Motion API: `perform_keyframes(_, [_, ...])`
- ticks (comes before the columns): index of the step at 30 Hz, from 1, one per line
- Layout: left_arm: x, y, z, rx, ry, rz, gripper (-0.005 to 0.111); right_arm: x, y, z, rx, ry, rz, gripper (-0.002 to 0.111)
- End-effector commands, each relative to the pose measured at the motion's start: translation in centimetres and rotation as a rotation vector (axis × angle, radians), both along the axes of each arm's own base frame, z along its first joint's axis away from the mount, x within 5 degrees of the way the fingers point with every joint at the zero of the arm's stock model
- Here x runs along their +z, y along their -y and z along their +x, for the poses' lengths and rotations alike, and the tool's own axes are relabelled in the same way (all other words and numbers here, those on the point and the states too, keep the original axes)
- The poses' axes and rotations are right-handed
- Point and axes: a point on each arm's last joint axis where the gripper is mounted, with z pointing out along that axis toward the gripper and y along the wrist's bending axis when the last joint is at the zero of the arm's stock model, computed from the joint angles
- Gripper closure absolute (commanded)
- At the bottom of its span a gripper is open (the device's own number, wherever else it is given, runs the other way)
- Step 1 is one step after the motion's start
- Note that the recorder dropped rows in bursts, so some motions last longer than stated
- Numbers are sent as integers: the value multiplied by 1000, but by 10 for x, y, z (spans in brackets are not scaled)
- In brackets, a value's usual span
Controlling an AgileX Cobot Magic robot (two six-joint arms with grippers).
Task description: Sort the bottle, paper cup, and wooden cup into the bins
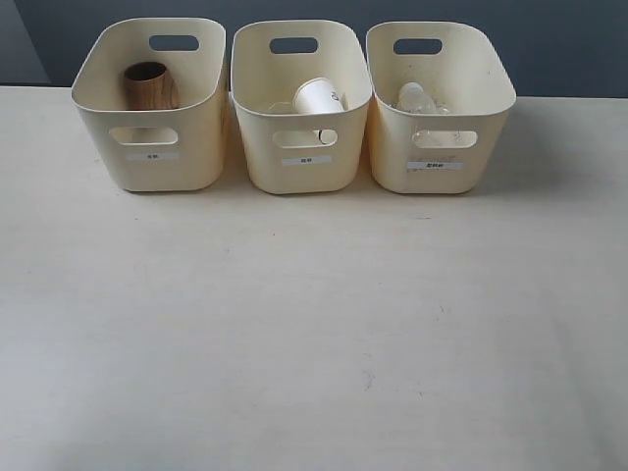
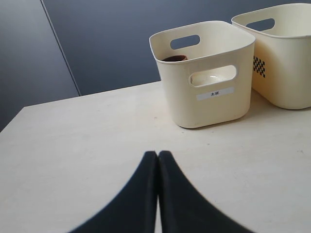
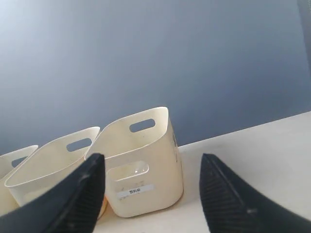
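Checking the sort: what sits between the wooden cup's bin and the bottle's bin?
In the exterior view, the middle bin holding the paper cup.

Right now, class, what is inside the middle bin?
The paper cup lies tilted inside the middle bin. The bin's front wall hides the cup's lower part and the floor around it, so anything else there cannot be seen.

Left tool smooth black tapered fingers, right tool seemingly textured black
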Motion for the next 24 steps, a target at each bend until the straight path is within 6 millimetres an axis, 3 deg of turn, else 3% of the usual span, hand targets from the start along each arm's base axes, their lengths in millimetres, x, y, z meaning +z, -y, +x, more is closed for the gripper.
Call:
perform_keyframes(1, [0,0,0,-3,4,-7,107,0,-1,-1,2,5,-45,53])
perform_keyframes(12, [0,0,0,-3,4,-7,107,1,8,-1,-114,19,-230,53])
perform_keyframes(24, [0,0,0,-3,4,-7,107,-3,-14,-2,137,8,-268,53])
